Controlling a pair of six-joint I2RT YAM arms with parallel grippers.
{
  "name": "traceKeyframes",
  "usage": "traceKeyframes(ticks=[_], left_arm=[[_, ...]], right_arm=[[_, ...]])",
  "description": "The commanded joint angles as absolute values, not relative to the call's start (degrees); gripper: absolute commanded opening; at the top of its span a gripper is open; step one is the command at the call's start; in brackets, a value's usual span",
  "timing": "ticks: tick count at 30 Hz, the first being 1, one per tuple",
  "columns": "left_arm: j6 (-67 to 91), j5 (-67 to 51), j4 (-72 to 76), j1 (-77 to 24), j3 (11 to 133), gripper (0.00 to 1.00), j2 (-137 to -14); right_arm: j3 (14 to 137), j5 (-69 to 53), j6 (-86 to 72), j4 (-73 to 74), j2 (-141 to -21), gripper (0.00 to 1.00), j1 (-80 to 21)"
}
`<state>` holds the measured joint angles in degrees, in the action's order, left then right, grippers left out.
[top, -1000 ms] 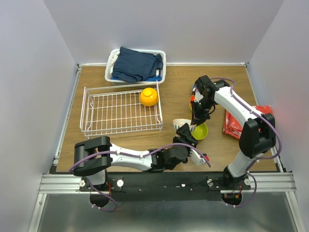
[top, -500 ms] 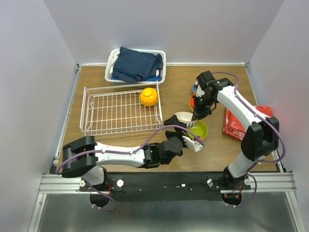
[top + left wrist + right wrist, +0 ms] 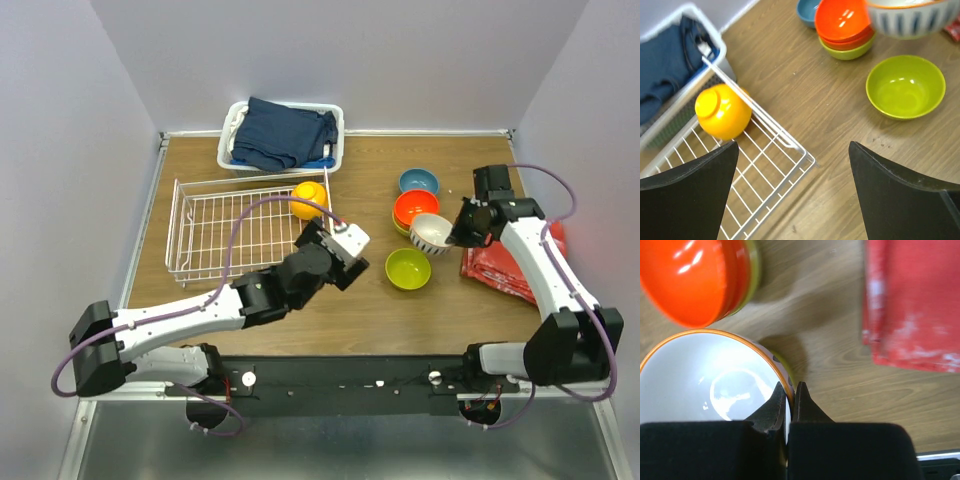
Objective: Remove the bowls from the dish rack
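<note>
Overhead, with the arm bases taken as 6 o'clock, the dish rack [image 3: 250, 232] fills the 9 o'clock side of the table [image 3: 360, 305]. One orange-yellow bowl [image 3: 308, 199] sits upside down in the rack's 1 o'clock corner, and no other bowl shows inside the wires. The left gripper [image 3: 792, 146] hovers over the rack's 4 o'clock corner with its jaws spread wide and nothing between them. In its wrist view the orange-yellow bowl lies at 10 o'clock of the fingers.

The other bowls are out on the wood on the 3 o'clock side. The blue bowl [image 3: 418, 182] stands farthest back. Just at 6 o'clock from it, the red-orange bowls [image 3: 414, 207] nest on a stacked lime-green bowl [image 3: 847, 50]. A lone lime-green bowl [image 3: 408, 268] rests upright by itself at 6 o'clock from that stack.

The right gripper [image 3: 789, 390] is clamped on the rim of the white ribbed bowl [image 3: 715, 382], one finger inside the bowl and one outside. It holds that bowl mouth-up at 4 o'clock from the stack; whether the bowl touches the table or the stack cannot be told. A red packet [image 3: 510, 268] lies at 3 o'clock of the held bowl. At 11 o'clock, against the far edge, a white basket [image 3: 232, 125] holds a dark blue cloth [image 3: 285, 133].
</note>
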<state>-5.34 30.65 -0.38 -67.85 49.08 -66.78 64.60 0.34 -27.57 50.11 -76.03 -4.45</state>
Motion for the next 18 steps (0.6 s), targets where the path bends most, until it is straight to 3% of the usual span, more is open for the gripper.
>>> traceKeyframes(ticks=[1,10,18], left_arm=[[12.12,19.61,-7.81,-58.64,50.53,0.99,-62.67],[23.55,4.33,-11.25,-43.08,53.26,0.99,-62.67],[26.98,0.18,-12.04,-35.95,52.56,0.99,-64.07]], right_arm=[[58.64,11.05,-32.96,44.56,-69.27,0.01,-0.27],[46.85,12.66,-41.04,38.16,-66.09,0.01,5.97],[41.23,8.09,-36.84,28.66,-69.69,0.01,6.06]])
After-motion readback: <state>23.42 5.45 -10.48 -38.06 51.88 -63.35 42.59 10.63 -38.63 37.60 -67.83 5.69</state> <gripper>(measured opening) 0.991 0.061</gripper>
